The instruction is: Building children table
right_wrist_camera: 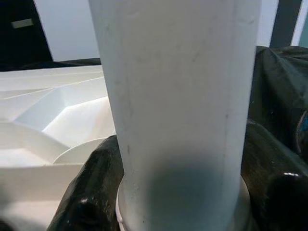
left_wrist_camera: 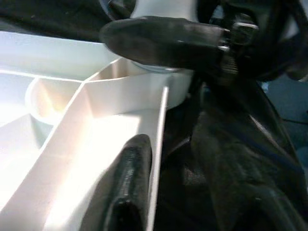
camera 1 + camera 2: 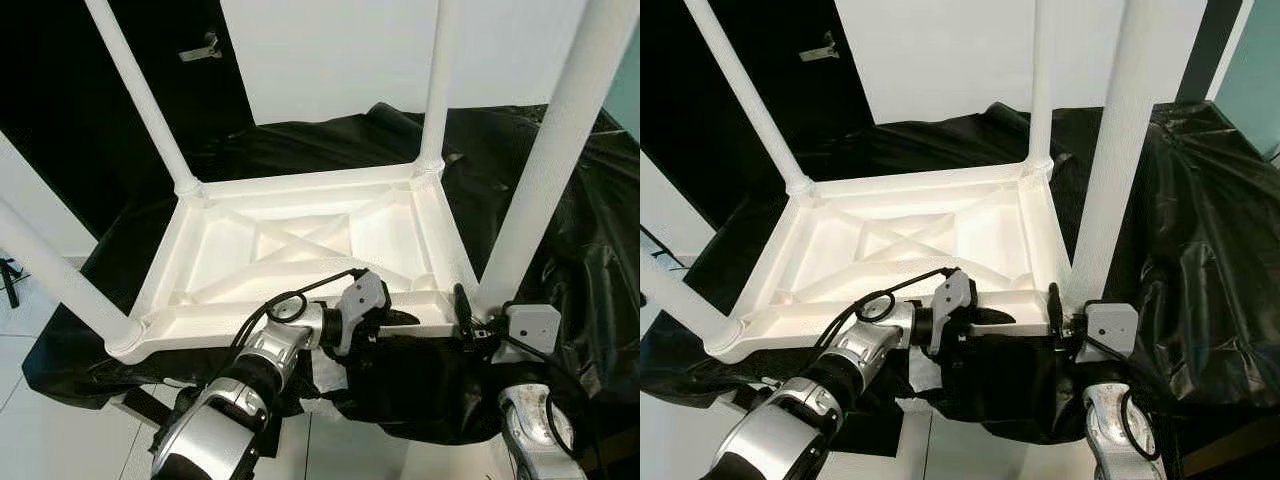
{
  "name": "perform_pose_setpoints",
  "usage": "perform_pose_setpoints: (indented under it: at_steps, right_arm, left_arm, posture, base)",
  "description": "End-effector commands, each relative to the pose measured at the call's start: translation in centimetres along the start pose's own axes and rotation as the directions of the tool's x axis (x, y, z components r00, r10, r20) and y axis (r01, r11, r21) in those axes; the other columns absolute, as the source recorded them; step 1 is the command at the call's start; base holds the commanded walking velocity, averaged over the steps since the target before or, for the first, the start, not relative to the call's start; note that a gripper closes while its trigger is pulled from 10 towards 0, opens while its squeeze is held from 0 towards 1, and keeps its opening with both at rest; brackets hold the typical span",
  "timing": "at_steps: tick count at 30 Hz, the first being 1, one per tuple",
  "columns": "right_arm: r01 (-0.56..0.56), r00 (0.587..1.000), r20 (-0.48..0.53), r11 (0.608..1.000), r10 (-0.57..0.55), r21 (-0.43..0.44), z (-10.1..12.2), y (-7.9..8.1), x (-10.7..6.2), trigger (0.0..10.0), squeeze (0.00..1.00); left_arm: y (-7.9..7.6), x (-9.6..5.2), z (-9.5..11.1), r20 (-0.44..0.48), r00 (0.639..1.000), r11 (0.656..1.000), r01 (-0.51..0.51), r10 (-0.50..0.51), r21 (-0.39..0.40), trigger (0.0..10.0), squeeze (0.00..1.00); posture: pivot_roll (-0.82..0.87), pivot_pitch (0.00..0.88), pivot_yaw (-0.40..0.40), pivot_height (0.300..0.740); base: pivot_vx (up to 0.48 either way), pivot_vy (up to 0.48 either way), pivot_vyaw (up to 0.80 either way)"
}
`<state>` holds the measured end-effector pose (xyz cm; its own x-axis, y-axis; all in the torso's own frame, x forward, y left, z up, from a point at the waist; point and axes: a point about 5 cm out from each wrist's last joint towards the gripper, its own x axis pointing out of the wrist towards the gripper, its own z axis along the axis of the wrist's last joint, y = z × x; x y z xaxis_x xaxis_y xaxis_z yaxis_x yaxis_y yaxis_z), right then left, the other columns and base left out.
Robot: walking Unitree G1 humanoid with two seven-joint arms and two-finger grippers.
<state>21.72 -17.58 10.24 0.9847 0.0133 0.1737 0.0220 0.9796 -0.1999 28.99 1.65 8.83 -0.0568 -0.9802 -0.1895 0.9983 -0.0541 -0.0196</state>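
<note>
Table (image 3: 300, 240), white plastic, lies upside down on black sheeting (image 3: 560, 230), its ribbed underside facing up and four round legs standing from its corners. The right gripper (image 1: 180, 202) is clamped on the near right leg (image 3: 545, 170) just above its socket; in the right wrist view one black finger (image 1: 89, 192) presses each side of the white tube, which stands upright. The left gripper (image 3: 395, 318) sits on the table's near rim (image 3: 250, 325), just beside that same corner; in the left wrist view one finger (image 2: 130, 183) lies inside the frame along the rim wall and the other (image 2: 163, 41) lies outside it over the black sheeting, so its fingers are spread apart with the rim wall between them. Both silver arms come in from the near edge, the left one trailing a looped black cable (image 3: 285, 300). The far left leg (image 3: 140, 95) and far right leg (image 3: 437, 80) rise toward a white wall (image 3: 330, 50), and the near left leg (image 3: 55, 270) leans out over the floor (image 3: 30, 420).
</note>
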Motion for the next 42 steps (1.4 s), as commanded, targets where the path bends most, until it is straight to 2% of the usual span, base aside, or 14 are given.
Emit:
perform_pose_setpoints:
  at_steps: [1,2,16,17,18,19,26,27,33,37,38,40,41,42]
  right_arm:
    - [-0.029,0.998,-0.049,0.999,0.028,-0.021,-0.8,-0.1,-0.4,10.0,0.00]
    - [-0.029,0.998,-0.051,0.999,0.028,-0.030,-0.7,-0.5,-0.4,10.0,0.00]
    - [-0.093,0.994,-0.052,0.995,0.092,-0.018,-0.1,-1.7,-0.2,10.0,0.00]
    - [-0.094,0.994,-0.065,0.996,0.093,-0.010,-0.2,-1.8,-0.1,10.0,0.00]
    - [-0.097,0.992,-0.077,0.995,0.096,-0.004,-0.4,-1.8,-0.1,10.0,0.00]
    - [-0.105,0.992,-0.075,0.994,0.106,0.016,-0.3,-1.7,-0.2,10.0,1.00]
    - [-0.208,0.977,-0.048,0.978,0.209,0.023,0.4,-1.4,0.0,10.0,1.00]
    - [-0.239,0.971,-0.022,0.971,0.239,-0.007,1.0,-1.7,0.3,10.0,0.00]
    - [-0.303,0.952,0.019,0.951,0.304,-0.057,2.2,-2.3,0.6,10.0,0.00]
    - [-0.353,0.935,0.047,0.936,0.353,-0.009,3.1,-2.7,0.9,10.0,0.00]
    - [-0.383,0.923,0.040,0.923,0.382,0.022,3.2,-2.8,0.9,0.0,0.00]
    - [-0.457,0.889,0.016,0.887,0.457,0.071,2.9,-2.6,0.6,0.0,0.00]
    - [-0.457,0.889,0.016,0.887,0.457,0.071,2.9,-2.6,0.6,0.0,0.00]
    - [-0.481,0.870,-0.026,0.858,0.493,0.181,2.1,-2.6,0.1,0.0,0.00]
  left_arm:
    - [-1.3,0.4,-1.8,-0.078,0.993,0.996,0.084,-0.087,-0.043,9.6,0.00]
    - [-1.3,0.5,-1.9,-0.080,0.993,0.996,0.080,-0.083,-0.040,10.0,0.00]
    - [-1.5,1.1,-1.9,-0.080,0.993,0.996,0.082,-0.084,-0.036,10.0,0.00]
    - [-1.5,1.1,-1.9,-0.077,0.993,0.996,0.083,-0.086,-0.037,7.9,0.00]
    - [-1.5,1.1,-2.0,-0.081,0.993,0.996,0.080,-0.083,-0.034,10.0,0.00]
    - [-1.5,1.1,-2.0,-0.083,0.993,0.996,0.078,-0.081,-0.032,10.0,0.00]
    - [-1.5,1.0,-2.1,-0.086,0.993,0.997,0.074,-0.076,-0.030,10.0,0.00]
    - [-1.5,1.0,-2.0,-0.087,0.993,0.997,0.075,-0.078,-0.029,10.0,0.00]
    - [-1.5,1.2,-2.0,-0.085,0.993,0.996,0.079,-0.081,-0.030,10.0,0.00]
    - [-1.5,1.2,-2.0,-0.084,0.993,0.996,0.080,-0.083,-0.031,10.0,0.00]
    - [-1.5,1.2,-2.0,-0.084,0.993,0.996,0.081,-0.083,-0.031,10.0,0.00]
    - [-1.5,1.2,-2.0,-0.085,0.993,0.996,0.083,-0.085,-0.031,10.0,0.00]
    - [-1.5,1.2,-2.0,-0.085,0.993,0.996,0.083,-0.085,-0.031,10.0,0.00]
    - [-1.5,1.2,-2.0,-0.083,0.993,0.996,0.082,-0.084,-0.031,10.0,0.00]
  posture:
    - [-0.20,0.000,0.085,0.740]
    - [-0.21,0.000,0.086,0.740]
    - [-0.23,0.000,0.078,0.740]
    - [-0.23,0.000,0.078,0.740]
    - [-0.23,0.000,0.078,0.740]
    - [-0.23,0.000,0.080,0.740]
    - [-0.23,0.000,0.083,0.740]
    - [-0.23,0.000,0.085,0.740]
    - [-0.23,0.000,0.086,0.740]
    - [-0.24,0.000,0.088,0.740]
    - [-0.24,0.000,0.087,0.740]
    - [-0.24,0.000,0.086,0.740]
    - [-0.24,0.000,0.086,0.740]
    - [-0.23,0.000,0.082,0.740]
  base:
    - [0.000,0.000,0.00]
    - [0.000,0.000,0.00]
    - [0.000,0.000,0.00]
    - [0.000,0.000,0.00]
    - [0.000,0.000,0.00]
    - [0.000,0.000,0.00]
    - [0.000,0.000,0.00]
    - [0.000,0.000,0.00]
    - [0.000,0.000,0.00]
    - [0.000,0.000,0.00]
    - [0.000,0.000,0.00]
    - [0.000,0.000,0.00]
    - [0.000,0.000,0.00]
    - [0.000,0.000,0.00]
